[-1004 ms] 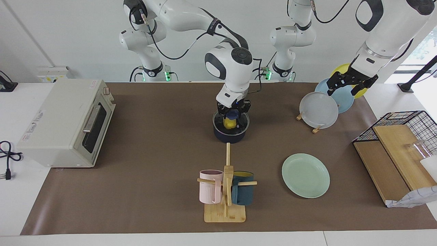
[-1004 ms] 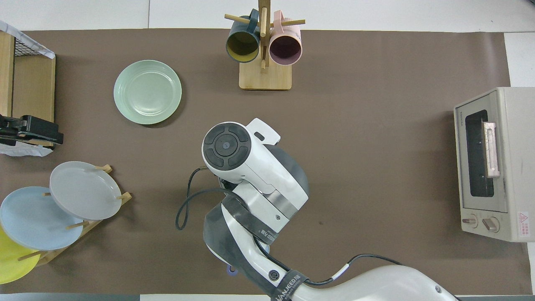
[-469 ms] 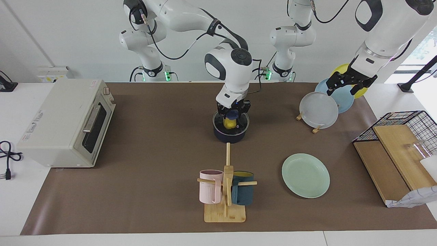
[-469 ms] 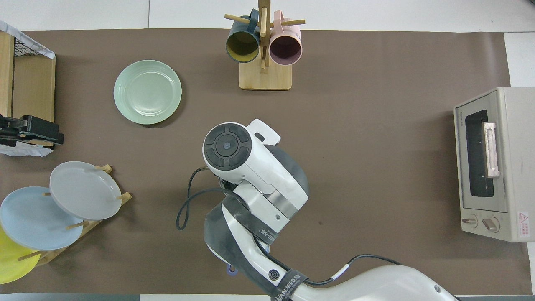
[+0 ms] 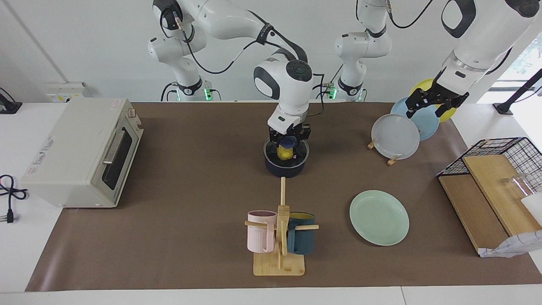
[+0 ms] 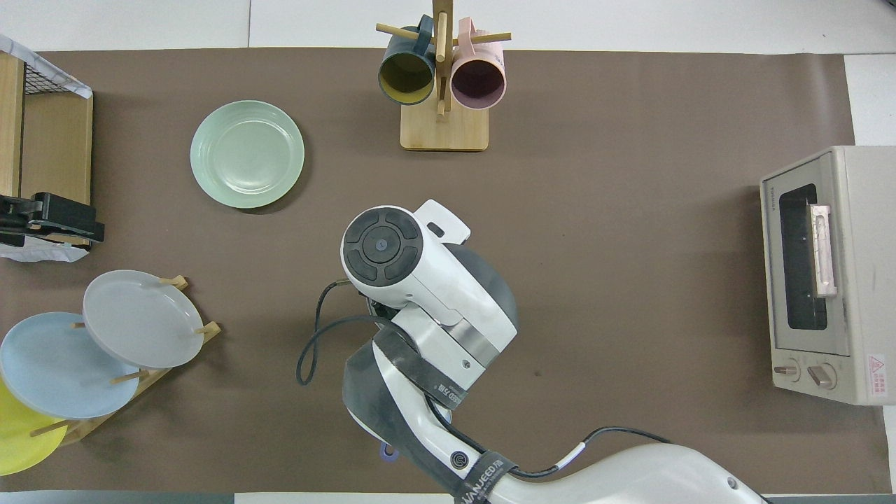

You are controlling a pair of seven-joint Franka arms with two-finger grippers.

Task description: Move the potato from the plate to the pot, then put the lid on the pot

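Your right pincer (image 5: 289, 142) was releasing the lid (image 5: 286, 151) on the pot (image 5: 284, 166), potato (image 5: 283, 153) inside; left pincer (image 5: 430, 105) waited open, at two o'clock.

The pot (image 5: 284, 166) is a small dark navy saucepan standing upright near the middle of the table, closer to the robots' edge than to the edge away from them. The lid (image 5: 286, 149), clear glass with a metal rim and a blue knob, sits level on the pot. The potato (image 5: 284, 153), bright yellow and lumpy, shows through the glass inside the pot. The plate (image 5: 379, 217), round, flat and pale mint green, lies bare on the table toward the left arm's end, nearer the edge away from the robots.
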